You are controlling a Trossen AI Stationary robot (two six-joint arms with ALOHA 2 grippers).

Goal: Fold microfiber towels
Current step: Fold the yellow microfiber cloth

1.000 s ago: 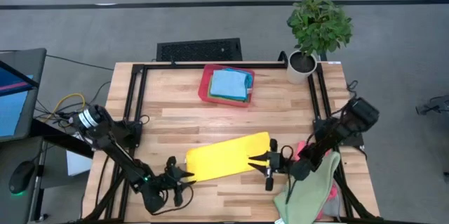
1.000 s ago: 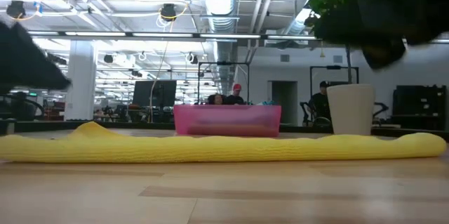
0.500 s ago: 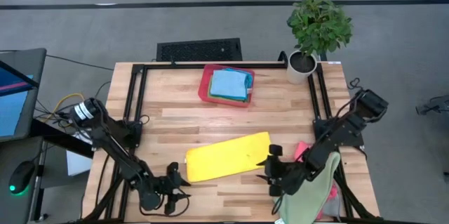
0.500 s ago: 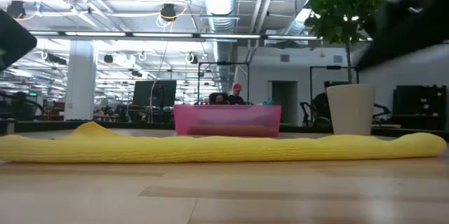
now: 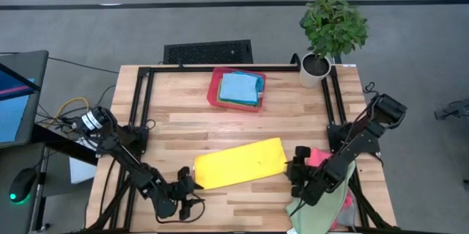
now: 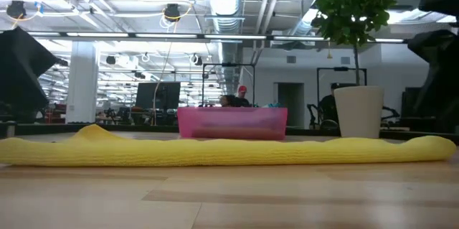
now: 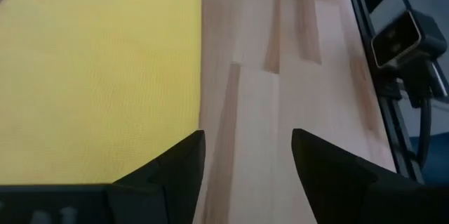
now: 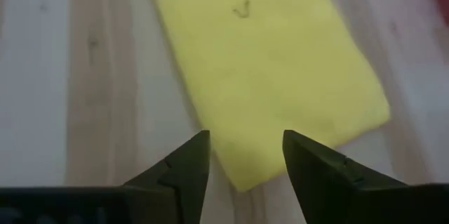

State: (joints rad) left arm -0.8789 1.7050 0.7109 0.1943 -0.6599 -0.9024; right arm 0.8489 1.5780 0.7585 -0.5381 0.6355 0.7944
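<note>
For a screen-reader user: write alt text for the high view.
A folded yellow microfiber towel lies near the front of a wooden table, with the open left gripper and open right gripper at its two ends, holding nothing. Behind it sits a red rectangular tray of folded blue towels.

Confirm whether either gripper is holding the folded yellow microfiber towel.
No: the left gripper and right gripper stand open, empty, beside the yellow towel.
</note>
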